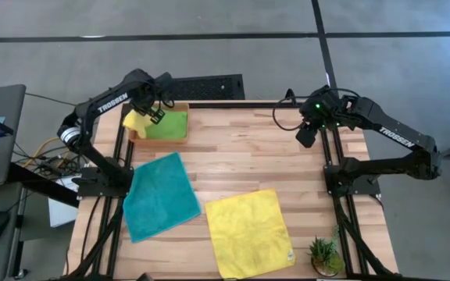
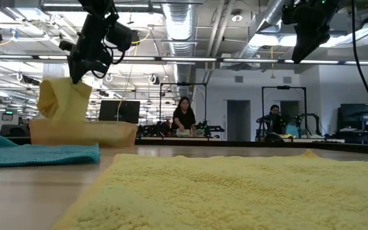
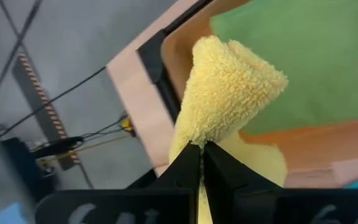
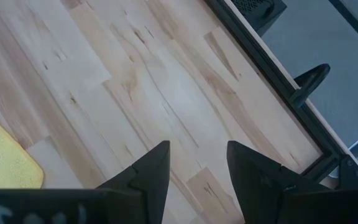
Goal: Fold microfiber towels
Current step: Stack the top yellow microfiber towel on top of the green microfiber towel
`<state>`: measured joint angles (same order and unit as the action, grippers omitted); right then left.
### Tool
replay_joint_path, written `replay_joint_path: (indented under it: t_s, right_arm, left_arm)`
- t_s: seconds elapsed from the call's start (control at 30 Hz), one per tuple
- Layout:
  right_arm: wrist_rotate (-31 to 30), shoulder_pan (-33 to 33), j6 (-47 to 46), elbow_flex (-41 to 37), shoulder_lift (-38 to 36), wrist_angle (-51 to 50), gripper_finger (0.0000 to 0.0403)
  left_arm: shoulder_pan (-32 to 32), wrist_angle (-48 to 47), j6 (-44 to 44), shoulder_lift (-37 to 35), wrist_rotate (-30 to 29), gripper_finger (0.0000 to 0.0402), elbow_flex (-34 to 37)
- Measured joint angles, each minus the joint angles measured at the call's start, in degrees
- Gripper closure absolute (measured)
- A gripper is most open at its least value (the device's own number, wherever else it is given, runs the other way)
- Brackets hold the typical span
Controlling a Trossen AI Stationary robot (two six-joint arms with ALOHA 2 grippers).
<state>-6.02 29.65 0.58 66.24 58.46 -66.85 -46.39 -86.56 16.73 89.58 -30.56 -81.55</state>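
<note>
Two towels lie flat on the worktop [image 1: 287,148] — teal towel [image 1: 159,195], yellow towel [image 1: 247,232]. A second yellow towel [image 3: 225,93] is pinched by the left gripper [image 3: 201,152], jaws clamped, over the orange tray [image 1: 137,136] holding a lime green towel [image 1: 169,126], seemingly for dropping into the tray. The right gripper [image 4: 196,167] hangs jaws apart above bare wood; a potted plant [image 1: 324,254] is near.

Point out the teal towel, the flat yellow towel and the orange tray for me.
teal towel [image 1: 159,196]: high view, middle of the cloth.
flat yellow towel [image 1: 248,231]: high view, middle of the cloth.
orange tray [image 1: 159,140]: high view, near rim.
</note>
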Motion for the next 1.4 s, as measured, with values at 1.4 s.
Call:
replay_joint_path:
  t_s: [1.4]
  right_arm:
    - [0.0,0.0,-0.1,0.0,0.0,0.0,0.022]
  left_arm:
    - [7.9,20.4,3.4,12.8,18.8,0.0384,1.2]
